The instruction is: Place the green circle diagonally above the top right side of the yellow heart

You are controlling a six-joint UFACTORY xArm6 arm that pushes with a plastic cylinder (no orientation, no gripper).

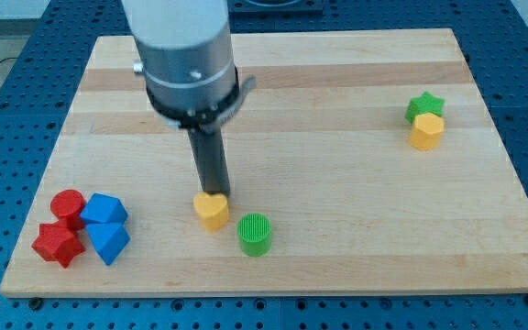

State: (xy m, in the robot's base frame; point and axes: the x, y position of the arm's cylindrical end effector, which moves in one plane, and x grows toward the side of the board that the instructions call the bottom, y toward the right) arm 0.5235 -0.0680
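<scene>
Wooden desk (pixel 337 183) is carrying every block. No pincer exists; my tip (pixel 214 194) is touching the yellow heart's (pixel 212 211) far edge. Green circle (pixel 255 234) is sitting near-right of the heart, needing relocation to its far-right diagonal.

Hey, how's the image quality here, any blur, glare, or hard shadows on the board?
Camera view: lighting is even and soft; blocks such as the green circle cast only faint shadows. No strong glare on the wooden board. Blocks look sharp; my tip sits at the yellow heart's top edge.
</scene>
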